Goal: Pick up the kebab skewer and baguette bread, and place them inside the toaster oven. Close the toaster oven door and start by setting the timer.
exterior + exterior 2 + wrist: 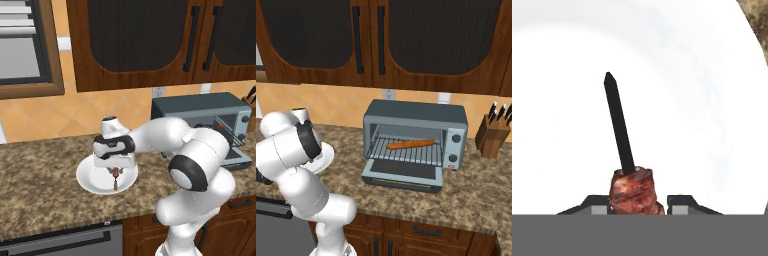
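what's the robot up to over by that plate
The gripper is down over the white plate with the kebab skewer between its fingertips; whether it is clamped cannot be told. The baguette bread already lies on the wire rack inside the toaster oven, whose door is folded down open. A knife block stands right of the oven.

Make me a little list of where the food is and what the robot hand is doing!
baguette bread: lying on the wire rack inside the toaster oven
toaster oven door: open, folded down flat
kebab skewer: on the white plate, meat between the fingertips
gripper: down over the plate, fingers either side of the meat; grip not clear
knife block: right of the oven
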You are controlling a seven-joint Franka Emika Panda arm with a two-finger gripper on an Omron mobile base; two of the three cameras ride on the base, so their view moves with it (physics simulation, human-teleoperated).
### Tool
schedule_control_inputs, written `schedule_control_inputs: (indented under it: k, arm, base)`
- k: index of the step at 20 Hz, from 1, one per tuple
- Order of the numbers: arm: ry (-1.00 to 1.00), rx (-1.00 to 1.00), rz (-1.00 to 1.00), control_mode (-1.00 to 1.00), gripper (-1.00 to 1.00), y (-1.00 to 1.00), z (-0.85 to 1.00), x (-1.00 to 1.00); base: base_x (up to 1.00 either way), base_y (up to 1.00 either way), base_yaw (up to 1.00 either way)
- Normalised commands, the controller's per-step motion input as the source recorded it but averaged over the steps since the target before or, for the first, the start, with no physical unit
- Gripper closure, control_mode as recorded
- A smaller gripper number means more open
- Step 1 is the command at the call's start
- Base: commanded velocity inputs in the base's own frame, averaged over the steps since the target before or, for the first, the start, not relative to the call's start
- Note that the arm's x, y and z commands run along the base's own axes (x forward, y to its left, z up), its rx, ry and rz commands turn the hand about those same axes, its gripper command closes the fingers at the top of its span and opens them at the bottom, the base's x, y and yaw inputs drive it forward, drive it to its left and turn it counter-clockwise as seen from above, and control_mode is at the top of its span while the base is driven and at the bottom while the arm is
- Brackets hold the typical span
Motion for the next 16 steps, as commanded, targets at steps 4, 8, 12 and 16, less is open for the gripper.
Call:
schedule_control_inputs:
  k: [4,8,12,16]
  arm:
    - [-0.03,0.00,-0.16,-1.00,1.00,-0.36,0.78,-0.01]
    - [-0.01,0.01,-0.18,-1.00,1.00,-0.78,0.81,-0.26]
    - [-0.04,0.02,-0.24,-1.00,1.00,-0.84,0.60,-0.21]
    - [-0.08,0.00,-0.27,-1.00,1.00,-0.82,0.43,-0.02]
  base:
    - [0.00,0.00,0.00]
    - [0.00,0.00,0.00]
    - [0.00,0.00,0.00]
    - [0.00,0.00,0.00]
